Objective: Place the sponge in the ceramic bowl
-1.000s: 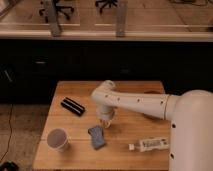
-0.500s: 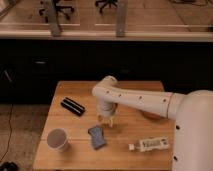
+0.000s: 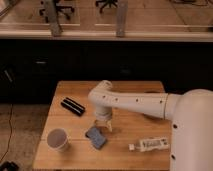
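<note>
The blue-grey sponge [image 3: 95,137] lies flat on the wooden table [image 3: 125,90], near its front and to the right of the cup. My gripper [image 3: 103,125] hangs from the white arm [image 3: 135,104] just above and behind the sponge's right end, pointing down. It is open, with nothing between its fingers. The ceramic bowl shows only in part behind the arm; the arm covers part of the table's right side.
A white cup with a brownish inside [image 3: 58,139] stands at the front left. A black rectangular bar [image 3: 73,106] lies at the left middle. A white tube [image 3: 149,145] lies at the front right. Dark cabinets and a counter run behind the table.
The arm has swung a little to the left and the gripper has come closer to the sponge. The sponge has turned a little; the cup, bar and tube have not moved.
</note>
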`<state>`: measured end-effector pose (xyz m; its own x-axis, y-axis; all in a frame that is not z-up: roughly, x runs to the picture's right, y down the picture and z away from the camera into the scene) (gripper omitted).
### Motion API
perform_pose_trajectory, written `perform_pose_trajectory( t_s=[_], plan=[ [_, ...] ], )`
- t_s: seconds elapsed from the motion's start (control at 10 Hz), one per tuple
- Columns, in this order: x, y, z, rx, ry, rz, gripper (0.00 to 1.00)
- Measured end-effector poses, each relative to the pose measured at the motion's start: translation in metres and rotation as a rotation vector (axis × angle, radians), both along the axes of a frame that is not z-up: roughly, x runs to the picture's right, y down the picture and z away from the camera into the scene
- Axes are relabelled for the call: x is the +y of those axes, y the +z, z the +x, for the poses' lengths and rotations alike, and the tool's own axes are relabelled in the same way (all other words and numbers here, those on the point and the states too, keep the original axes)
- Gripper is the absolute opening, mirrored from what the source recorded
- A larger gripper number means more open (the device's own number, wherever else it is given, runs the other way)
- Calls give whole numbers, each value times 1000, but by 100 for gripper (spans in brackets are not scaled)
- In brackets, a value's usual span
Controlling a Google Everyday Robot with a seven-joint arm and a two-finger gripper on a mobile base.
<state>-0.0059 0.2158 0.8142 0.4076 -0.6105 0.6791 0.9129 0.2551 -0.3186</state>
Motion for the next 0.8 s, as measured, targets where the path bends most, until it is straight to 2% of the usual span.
perform_pose_trajectory(
  t_s=[0.1,0.3,0.4,0.6,0.8],
  plan=[
    [1,3,5,0,-1,-2,80],
    [3,2,13,-1,-2,-5,72],
    [8,0,14,-3,-9,-11,72],
    [17,-5,0,-13,-29,-18,80],
    [22,-7,-13,-22,-49,-27,80]
  ],
)
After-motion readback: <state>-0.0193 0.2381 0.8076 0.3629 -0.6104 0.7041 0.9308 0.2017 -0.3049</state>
